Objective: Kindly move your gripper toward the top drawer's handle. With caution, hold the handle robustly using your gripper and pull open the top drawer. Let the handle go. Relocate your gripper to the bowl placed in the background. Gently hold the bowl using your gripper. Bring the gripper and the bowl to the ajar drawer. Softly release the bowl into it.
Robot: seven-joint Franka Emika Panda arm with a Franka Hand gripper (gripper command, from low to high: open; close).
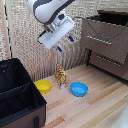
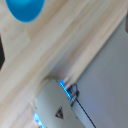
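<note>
Dresser at the exterior view's far right — top drawer already pulled out, handle released. Gripper hangs mid-air left of it, jaws spread, empty. Bowl, yellow, untouched on the table beside a toy giraffe — grasp, carry and release remain.

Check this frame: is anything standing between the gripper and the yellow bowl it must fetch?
Nothing visible does. The gripper hangs in the air off to one side of the yellow bowl, with open space between them. The toy giraffe stands right beside the bowl, toward the blue bowl, so it could crowd a descent.
</note>
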